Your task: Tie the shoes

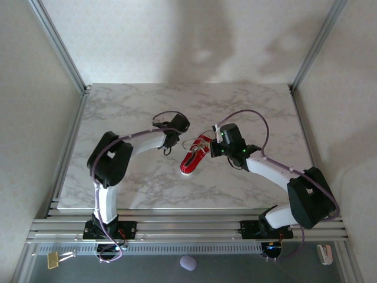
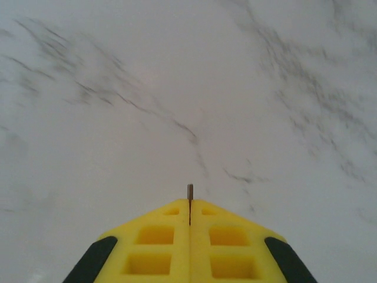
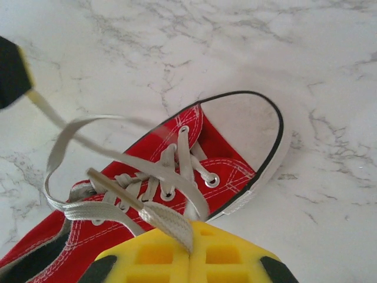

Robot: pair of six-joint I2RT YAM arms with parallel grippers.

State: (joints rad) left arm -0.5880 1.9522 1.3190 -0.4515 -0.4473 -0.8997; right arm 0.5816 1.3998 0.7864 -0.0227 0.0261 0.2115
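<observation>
Red sneaker, laces, marble tabletop, pale walls

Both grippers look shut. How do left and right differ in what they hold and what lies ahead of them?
The right gripper pinches a flat white lace close above the red sneaker; the left gripper has a small stub, likely a lace tip, poking from its fingers. Ahead of the right gripper lies the sneaker's toe; ahead of the left, bare marble table. Shared: yellow fingers, both shut.

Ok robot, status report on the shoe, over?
Left jaws shut on lace tip. Right jaws shut on lace. Red shoe on table, untied. Nothing in the way.
</observation>
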